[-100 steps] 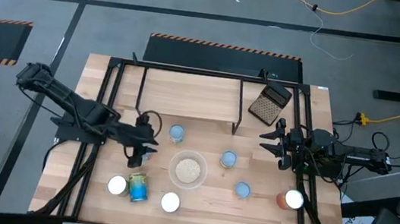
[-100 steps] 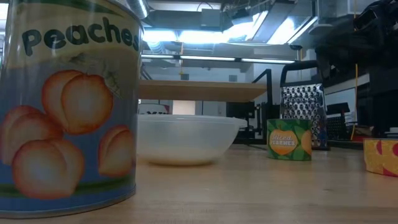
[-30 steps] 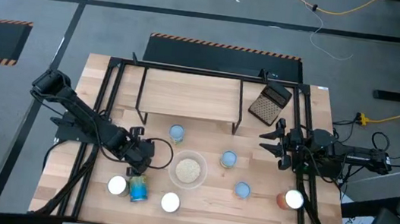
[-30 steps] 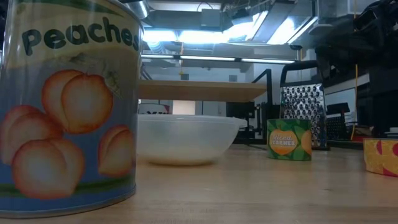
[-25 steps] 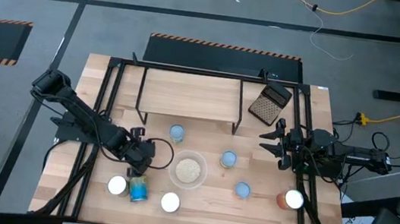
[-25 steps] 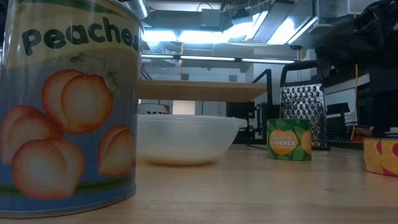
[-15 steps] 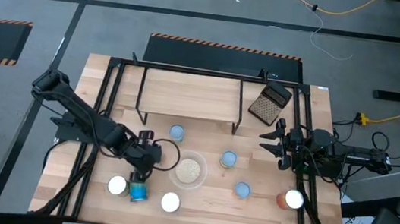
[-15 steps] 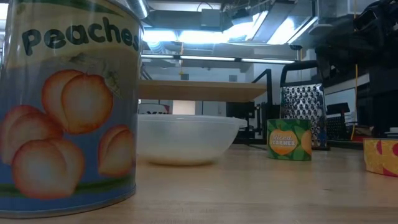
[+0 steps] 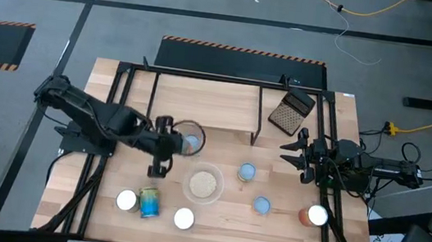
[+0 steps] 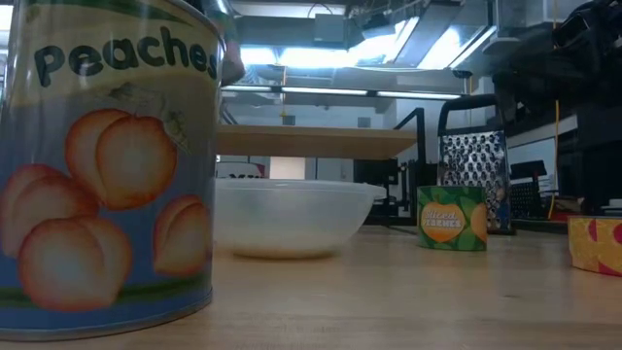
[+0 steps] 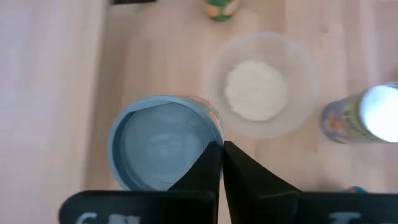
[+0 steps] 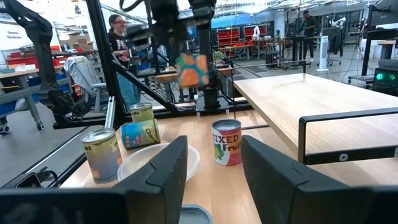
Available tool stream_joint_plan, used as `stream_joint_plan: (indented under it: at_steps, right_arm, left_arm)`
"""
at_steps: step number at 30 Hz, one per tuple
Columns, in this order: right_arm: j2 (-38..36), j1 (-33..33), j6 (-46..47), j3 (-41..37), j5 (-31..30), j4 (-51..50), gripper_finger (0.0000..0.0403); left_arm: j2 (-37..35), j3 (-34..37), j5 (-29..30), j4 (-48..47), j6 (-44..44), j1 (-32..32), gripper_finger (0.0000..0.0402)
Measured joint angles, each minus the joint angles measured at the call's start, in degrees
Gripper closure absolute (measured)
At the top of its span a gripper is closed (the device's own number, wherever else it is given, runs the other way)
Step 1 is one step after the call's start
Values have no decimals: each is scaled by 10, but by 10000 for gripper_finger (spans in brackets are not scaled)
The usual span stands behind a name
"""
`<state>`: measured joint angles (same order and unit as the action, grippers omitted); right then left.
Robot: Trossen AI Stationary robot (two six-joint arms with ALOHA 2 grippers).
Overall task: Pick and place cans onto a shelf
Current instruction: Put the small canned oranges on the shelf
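**7 cans sitting on the counter, left jaws holding 1 more above it**

The left gripper (image 11: 219,155) is holding up a small metal can with a silver-blue top (image 11: 163,149). Its jaws are pressing together with that can's rim between them. Their tips are lying over that can's rim on the side facing the clear glass bowl of pale grains (image 11: 256,87). From above, another blue-topped can is standing just in front of the low light-wood shelf on thin black legs (image 9: 202,103), near its middle, and the bowl is sitting a little nearer the front edge.

In the right wrist view a blurred orange-and-green can (image 12: 191,68) is showing directly under the left arm. It is held clear of the counter.

The right gripper (image 9: 286,154) is waiting at the right side of the light wooden counter (image 9: 285,229). Its jaws are standing partly open, holding nothing and pointing toward the middle.

- **Right of the bowl:** 2 more blue-topped cans (image 9: 246,172) (image 9: 261,205) are standing between the bowl and the right arm.
- **Front right corner:** 1 white-topped can with a red-orange label (image 9: 316,216) is standing near it.
- **Front left:** 2 white-topped cans (image 9: 125,201) (image 9: 183,218) are standing there, and a blue-green labelled can (image 9: 148,204) is apparently lying on its side between them.

A dark grid-patterned grater (image 9: 291,112) is standing beside the shelf's right end.
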<state>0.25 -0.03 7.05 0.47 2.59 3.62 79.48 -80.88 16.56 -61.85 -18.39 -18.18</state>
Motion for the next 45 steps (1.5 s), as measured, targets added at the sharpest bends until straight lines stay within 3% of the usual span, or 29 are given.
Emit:
stream_joint_plan:
  at_steps: [12, 26, 45]
  right_arm:
    - [0, 0, 0, 0, 0, -1, 247]
    - [0, 0, 0, 0, 0, -1, 247]
    - [0, 0, 0, 0, 0, -3, 247]
  left_arm:
    - [0, -30, 10, -135, 29, 126, 400]
    - [0, -30, -44, -134, 100, 244, 400]
    - [0, 10, -73, -119, 101, 306, 397]
